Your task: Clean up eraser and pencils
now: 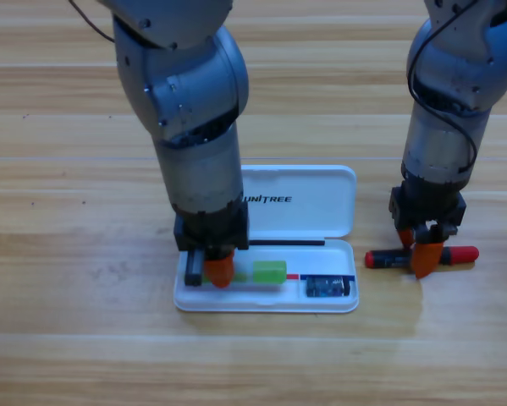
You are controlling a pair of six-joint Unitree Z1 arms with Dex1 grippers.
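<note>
Wooden table (67, 338), pale planks running left to right. Directly on it, at the middle: open white case (321, 203), lid laid flat toward the far side, tray toward the near edge. Just to the right of the case, apart from it: pencil (461, 253), black body, red ends, lying crosswise.

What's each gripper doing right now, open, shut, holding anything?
Left gripper: down inside the white case at its left end, beside the green eraser; jaw state cannot be told.
Right gripper: down over the pencil on the table; cannot be told.
</note>
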